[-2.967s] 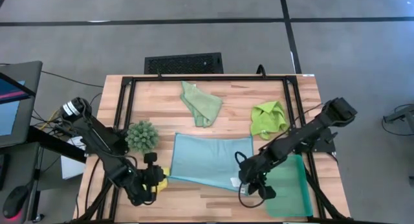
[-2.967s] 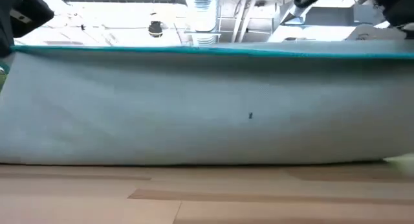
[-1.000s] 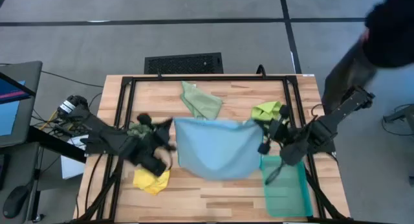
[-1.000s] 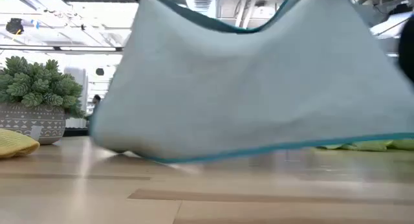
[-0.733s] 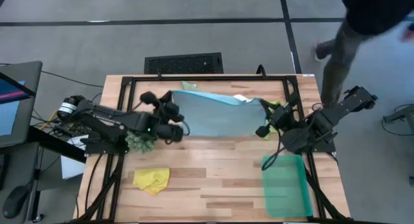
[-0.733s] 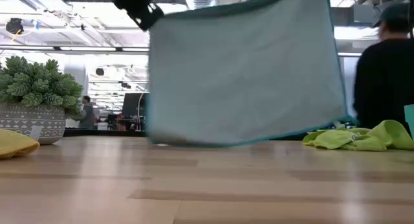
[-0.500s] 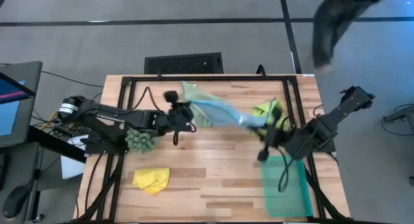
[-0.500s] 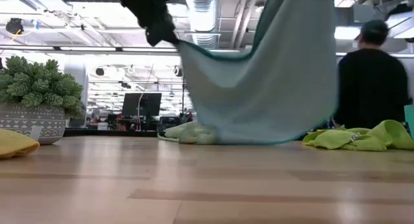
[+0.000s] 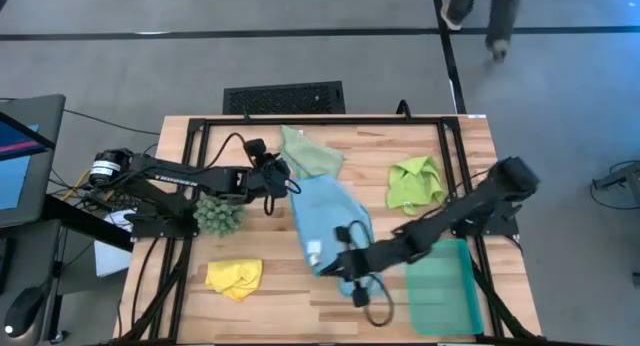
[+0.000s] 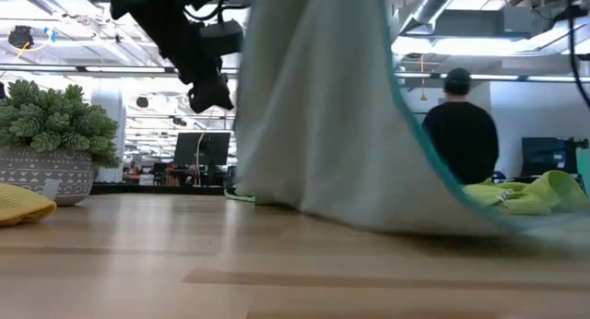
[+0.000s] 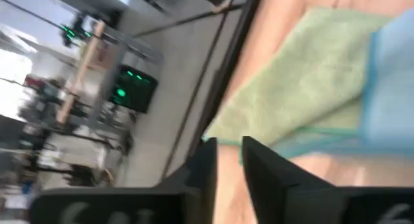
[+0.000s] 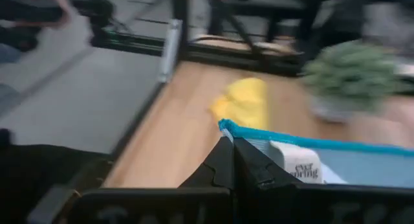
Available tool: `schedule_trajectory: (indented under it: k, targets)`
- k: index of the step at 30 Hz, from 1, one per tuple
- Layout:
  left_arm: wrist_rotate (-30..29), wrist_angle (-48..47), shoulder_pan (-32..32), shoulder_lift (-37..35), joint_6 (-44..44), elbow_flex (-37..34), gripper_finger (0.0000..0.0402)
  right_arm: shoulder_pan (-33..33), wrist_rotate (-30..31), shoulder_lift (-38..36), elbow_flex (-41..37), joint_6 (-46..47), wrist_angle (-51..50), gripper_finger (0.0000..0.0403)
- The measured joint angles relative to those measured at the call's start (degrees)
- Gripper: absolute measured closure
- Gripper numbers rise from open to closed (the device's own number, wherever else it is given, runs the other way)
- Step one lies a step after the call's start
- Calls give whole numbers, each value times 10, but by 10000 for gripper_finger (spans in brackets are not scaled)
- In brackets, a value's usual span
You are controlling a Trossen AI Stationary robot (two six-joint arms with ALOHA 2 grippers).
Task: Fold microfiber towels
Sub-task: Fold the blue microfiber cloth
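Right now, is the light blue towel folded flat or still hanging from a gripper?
Not folded flat. The right gripper is shut on a corner of the light blue towel, which drapes loosely, rumpled, onto the table.

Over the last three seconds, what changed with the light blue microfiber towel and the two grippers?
The light blue microfiber towel, earlier spread flat between both grippers, was lifted and swung over. The left gripper has let go and sits near the table's far side. The right gripper still pinches a corner, carried toward the near edge. The other towels stayed put.

Overhead, table-level, two blurry wrist views
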Motion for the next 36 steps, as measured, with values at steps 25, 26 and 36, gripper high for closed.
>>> schedule_trajectory:
  k: [25,26,36]
  targets:
    - [160,199,-414,155,-161,0,241,-98,-205,132,81,26,-55,197]
    - [159,233,-420,177,-156,0,241,-95,-199,128,81,25,-64,190]
    - [224,134,-437,231,-266,113,227,-36,-167,80,80,16,-277,187]
